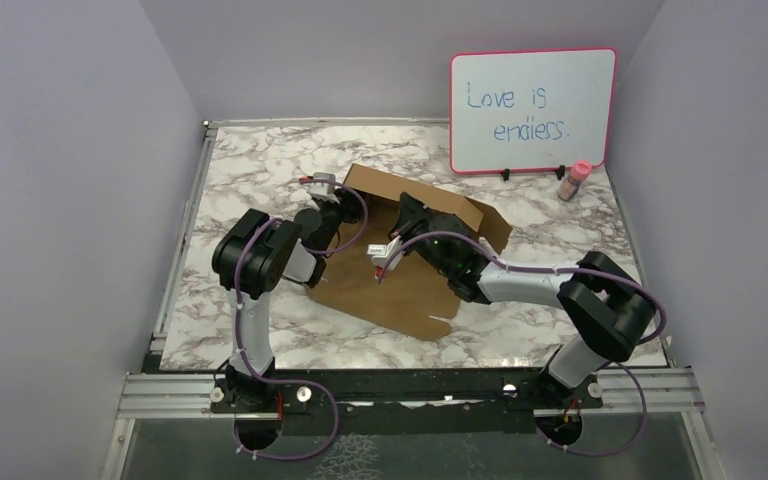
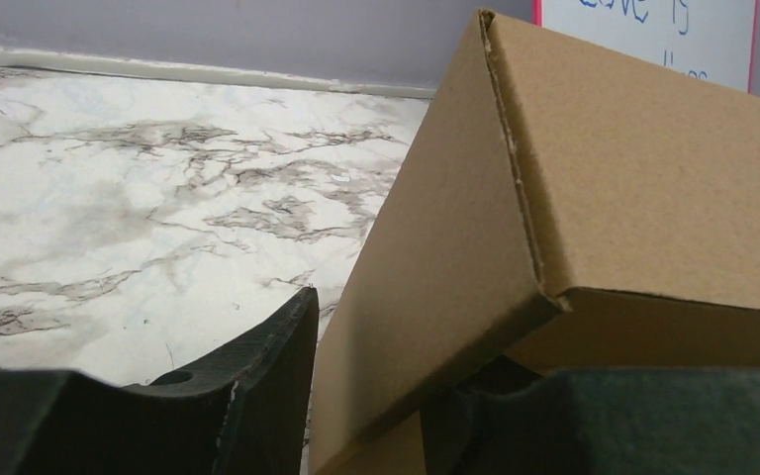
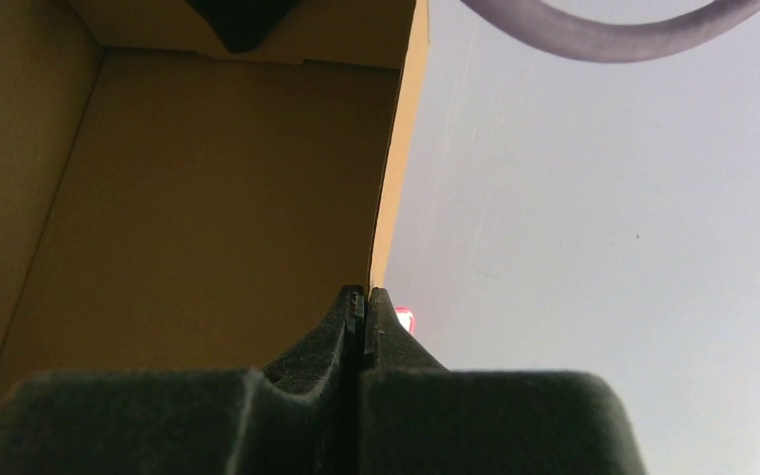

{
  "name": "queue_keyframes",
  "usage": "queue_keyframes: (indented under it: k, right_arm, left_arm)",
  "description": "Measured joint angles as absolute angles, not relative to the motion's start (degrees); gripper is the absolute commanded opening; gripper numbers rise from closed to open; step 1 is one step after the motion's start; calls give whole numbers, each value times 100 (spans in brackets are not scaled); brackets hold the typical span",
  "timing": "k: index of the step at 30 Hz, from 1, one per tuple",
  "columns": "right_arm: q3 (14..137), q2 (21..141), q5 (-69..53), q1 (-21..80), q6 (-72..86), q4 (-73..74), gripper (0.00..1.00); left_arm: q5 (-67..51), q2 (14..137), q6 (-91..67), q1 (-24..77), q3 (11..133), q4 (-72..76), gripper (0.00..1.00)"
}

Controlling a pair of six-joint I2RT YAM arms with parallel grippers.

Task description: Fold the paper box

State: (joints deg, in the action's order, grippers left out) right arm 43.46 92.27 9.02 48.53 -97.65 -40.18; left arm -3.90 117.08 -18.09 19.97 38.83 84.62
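The paper box (image 1: 390,290) is plain brown cardboard, partly folded, in the middle of the marble table (image 1: 250,160); its back walls stand up. My left gripper (image 1: 332,205) is at the box's back left corner. In the left wrist view it (image 2: 396,381) is open and straddles a leaning side wall of the box (image 2: 633,168), with a sliver of table showing between the left finger (image 2: 257,386) and the cardboard. My right gripper (image 1: 407,212) reaches into the box from the right. In the right wrist view it (image 3: 364,294) is shut on the thin edge of an upright wall (image 3: 208,198).
A pink-framed whiteboard (image 1: 532,110) stands at the back right, with a small pink-capped bottle (image 1: 575,180) beside it. Purple walls enclose the table on three sides. A metal rail runs along the near edge at the arm bases.
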Motion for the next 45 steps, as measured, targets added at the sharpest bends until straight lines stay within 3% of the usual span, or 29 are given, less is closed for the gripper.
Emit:
queue_keyframes:
  k: [5, 14, 45]
  right_arm:
    - [4386, 9264, 895, 4856, -9747, -4012, 1]
    - [4401, 9299, 899, 4856, -9738, -4018, 1]
    - [4440, 9323, 825, 4838, -9605, -4018, 1]
  left_arm:
    - [-106, 11671, -1911, 2091, 3887, 8392, 30]
    - [773, 11620, -1984, 2386, 3944, 8224, 24]
    - [3181, 11572, -2346, 3061, 4300, 7568, 24]
